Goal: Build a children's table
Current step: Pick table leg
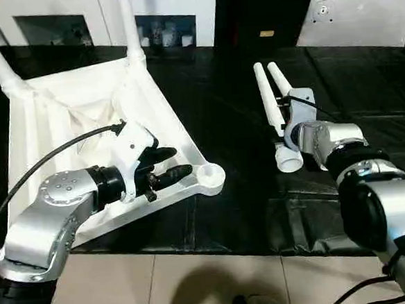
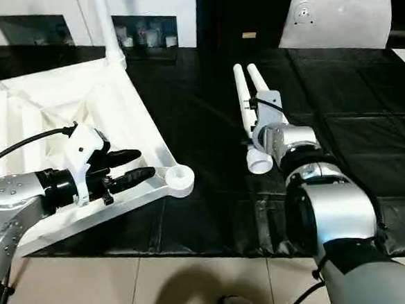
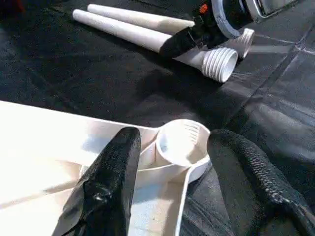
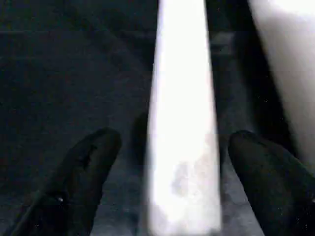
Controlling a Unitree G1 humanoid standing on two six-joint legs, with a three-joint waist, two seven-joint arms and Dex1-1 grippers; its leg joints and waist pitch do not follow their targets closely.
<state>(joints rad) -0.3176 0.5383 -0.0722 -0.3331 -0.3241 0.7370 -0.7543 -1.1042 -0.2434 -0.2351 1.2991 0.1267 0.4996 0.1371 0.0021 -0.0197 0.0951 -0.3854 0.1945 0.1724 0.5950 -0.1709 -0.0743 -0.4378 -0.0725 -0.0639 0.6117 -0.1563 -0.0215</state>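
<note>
From the left eye view, the white children's table (image 1: 83,132) lies upside down on the black worktop (image 1: 228,122), at about 9 o'clock in the scene, with two legs already standing up from its far corners. The left tool (image 1: 167,165) hovers over the near rim, its two black fingers apart, pointing toward the empty corner socket (image 1: 211,176) at 3 o'clock from it. Two loose legs (image 1: 272,105) lie side by side on the worktop at about 2 o'clock from the socket, and the right tool sits over their threaded ends.

From the right eye view, the same layout shows: table top (image 2: 62,134) at the left, loose legs (image 2: 251,100) near the middle, right forearm (image 2: 289,142) over them.

In the left wrist view, the left fingers (image 3: 110,182) straddle the socket (image 3: 182,145) without touching it; beyond lie the loose legs (image 3: 147,32).

In the right wrist view, the right tool's fingers (image 4: 86,167) stand spread on either side of one leg (image 4: 182,128), clear of it.
</note>
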